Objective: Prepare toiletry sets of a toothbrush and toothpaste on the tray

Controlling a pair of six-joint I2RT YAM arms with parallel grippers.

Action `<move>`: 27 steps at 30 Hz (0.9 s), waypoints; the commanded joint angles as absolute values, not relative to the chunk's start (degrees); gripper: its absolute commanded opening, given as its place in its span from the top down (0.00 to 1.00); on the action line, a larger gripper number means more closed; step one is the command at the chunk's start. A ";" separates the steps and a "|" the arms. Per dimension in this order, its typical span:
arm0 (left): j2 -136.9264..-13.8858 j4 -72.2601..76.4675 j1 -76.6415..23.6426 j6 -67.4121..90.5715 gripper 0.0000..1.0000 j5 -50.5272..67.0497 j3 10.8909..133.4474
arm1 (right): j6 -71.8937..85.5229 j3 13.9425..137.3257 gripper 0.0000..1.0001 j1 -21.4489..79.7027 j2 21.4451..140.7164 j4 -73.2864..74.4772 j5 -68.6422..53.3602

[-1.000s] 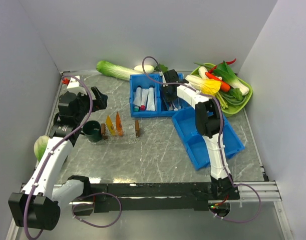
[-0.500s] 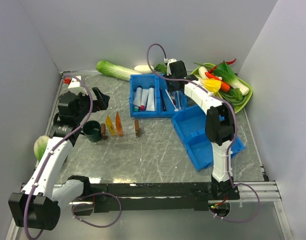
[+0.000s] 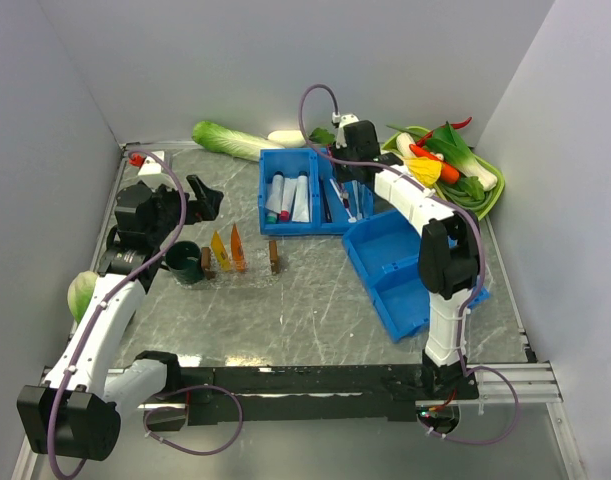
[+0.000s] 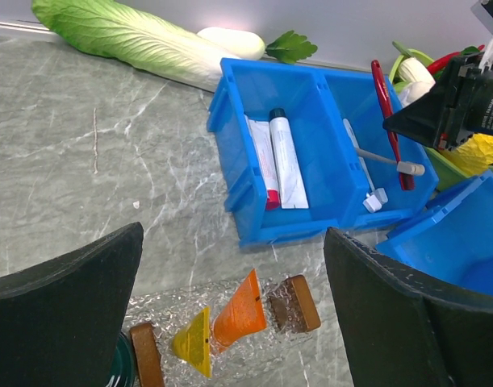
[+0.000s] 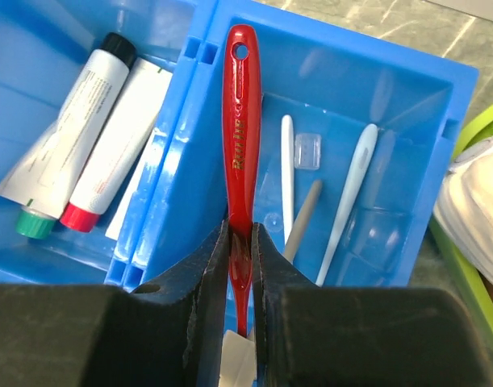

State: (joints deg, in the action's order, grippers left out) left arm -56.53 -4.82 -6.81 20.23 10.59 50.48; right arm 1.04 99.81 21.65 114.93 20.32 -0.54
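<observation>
My right gripper (image 5: 240,242) is shut on the thin red toothbrush (image 5: 240,121) and holds it above the divided blue bin (image 5: 424,97). The left wrist view shows the same toothbrush (image 4: 389,113) sticking out of the right gripper (image 4: 440,121). A yellow toothpaste tube (image 4: 194,343) and an orange one (image 4: 242,310) lie side by side on the clear, frosted tray (image 4: 173,298). My left gripper (image 4: 234,234) hangs open above them with nothing between its fingers. From above, the left gripper (image 3: 200,197) is left of the tray and the right gripper (image 3: 353,150) is at the bin's far side.
Two brown blocks (image 4: 294,302) (image 4: 147,355) flank the tubes, and a dark green cup (image 3: 183,263) stands at the tray's left. The divided bin (image 3: 264,190) holds large tubes and pale toothbrushes. A second blue bin (image 3: 405,270) lies to its right. A green vegetable dish (image 3: 490,205) and a cabbage (image 3: 230,140) are at the back.
My right gripper has risen and drawn back from the divided bin, lifting the red toothbrush with it. The left arm has stayed where it was.
</observation>
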 commanded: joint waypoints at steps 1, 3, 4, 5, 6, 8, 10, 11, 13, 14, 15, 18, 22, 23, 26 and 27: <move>-56.60 -1.85 -6.50 19.51 0.02 12.92 50.19 | 3.51 99.32 1.00 20.48 112.94 16.79 -3.42; -56.60 -1.50 -6.50 19.60 0.02 13.44 50.10 | 6.40 98.88 1.00 19.60 112.94 15.56 -6.23; -56.60 -1.49 -6.50 19.60 0.02 13.71 50.18 | 7.55 98.62 1.00 19.08 112.85 15.12 -7.28; -56.51 -1.41 -6.50 19.51 0.02 13.80 50.19 | 10.26 98.18 1.00 18.12 112.59 13.90 -8.60; -56.60 -1.41 -6.50 19.51 0.02 13.89 50.19 | 11.76 97.91 1.00 17.58 112.50 13.28 -10.61; -56.51 -1.49 -6.50 19.42 0.02 13.97 50.10 | 16.23 97.13 1.00 16.53 111.98 12.14 -12.65; -56.43 -1.41 -6.50 19.42 0.02 14.06 50.10 | 19.15 95.81 1.00 14.95 111.27 9.85 -14.93; -56.34 -1.49 -6.50 19.42 0.02 14.06 50.01 | 22.12 95.28 1.00 14.59 110.92 8.36 -15.55; -56.25 -1.41 -6.50 19.42 0.02 14.15 50.10 | 25.55 93.88 1.00 13.36 110.39 6.86 -17.40; -56.25 -1.41 -6.50 19.34 0.02 14.06 50.10 | 26.36 93.43 1.00 13.19 110.22 6.25 -18.01; -56.25 -1.41 -6.50 19.34 0.02 14.06 50.10 | 26.98 92.99 1.00 12.66 109.95 4.76 -18.97; -56.42 -1.32 -6.50 19.34 0.02 14.33 50.10 | 29.44 91.06 1.00 11.87 108.90 1.86 -20.56; -56.43 -1.23 -6.50 19.42 0.02 14.59 50.01 | 31.90 89.83 1.00 10.99 107.14 0.27 -22.49; -56.43 -1.23 -6.50 19.42 0.02 14.59 50.10 | 32.34 89.65 1.00 10.90 106.79 0.26 -22.93; -56.43 -1.32 -6.50 19.34 0.02 14.68 50.01 | 32.26 90.44 1.00 10.63 106.17 0.26 -23.20; -56.51 -1.23 -6.50 19.34 0.02 14.68 50.10 | 31.99 90.79 1.00 10.55 105.74 0.35 -23.12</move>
